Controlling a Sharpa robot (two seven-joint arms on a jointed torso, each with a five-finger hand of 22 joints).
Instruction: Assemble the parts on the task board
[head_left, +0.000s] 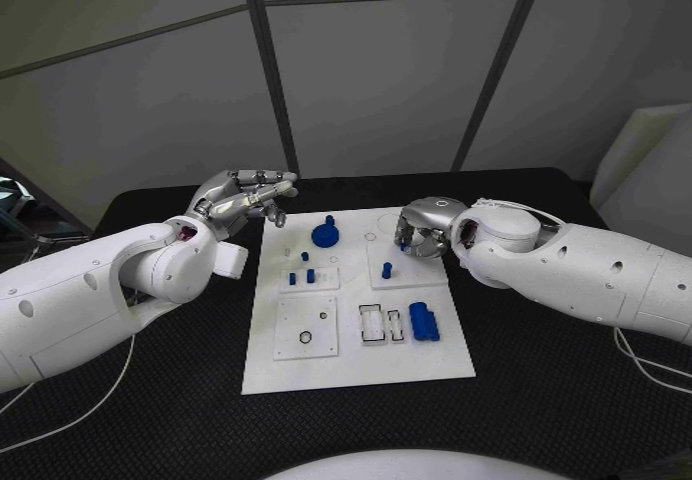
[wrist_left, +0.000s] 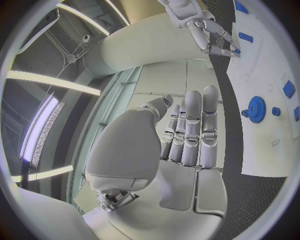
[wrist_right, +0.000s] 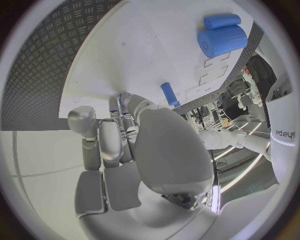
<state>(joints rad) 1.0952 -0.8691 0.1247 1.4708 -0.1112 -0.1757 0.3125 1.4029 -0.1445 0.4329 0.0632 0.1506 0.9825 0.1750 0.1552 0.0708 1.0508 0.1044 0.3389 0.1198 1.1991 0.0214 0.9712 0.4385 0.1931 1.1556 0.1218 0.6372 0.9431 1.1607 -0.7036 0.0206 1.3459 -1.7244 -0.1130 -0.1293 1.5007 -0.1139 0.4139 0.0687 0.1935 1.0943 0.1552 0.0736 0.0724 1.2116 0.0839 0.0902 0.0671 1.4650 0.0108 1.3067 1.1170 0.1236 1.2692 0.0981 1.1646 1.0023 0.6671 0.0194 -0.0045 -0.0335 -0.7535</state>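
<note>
The black table (head_left: 548, 400) carries the white task board (head_left: 361, 350) at its centre, running from about twelve o'clock down to six o'clock in the head view.

The right arm (head_left: 606, 275) comes in from three o'clock, and the right hand (head_left: 421, 228) hangs fingers-down over the board's upper right part, near one o'clock of the board's middle. Its fingers (wrist_right: 115, 107) are drawn close together, tips just above the white surface. Whether they pinch anything I cannot tell. A small blue peg (head_left: 387, 269) stands on the board just beside those fingertips, toward six o'clock of the hand and apart from it; in the right wrist view the same peg (wrist_right: 169, 94) lies just past the fingers, not touching them.

The left arm (head_left: 101, 290) enters from nine o'clock. The left hand (head_left: 248, 197) is raised beside the board's upper left corner, off the plate, fingers (wrist_left: 194, 127) straight and pressed side by side, holding nothing.

The blue gear (head_left: 326, 235) sits at the board's twelve o'clock end, between the two hands and well clear of both. The blue cylinder block (head_left: 423, 321) lies at the board's lower right, about four o'clock. Several small blue pins (head_left: 300, 277) stand left of centre. A black-outlined hole (head_left: 304, 336) lies at seven o'clock.
</note>
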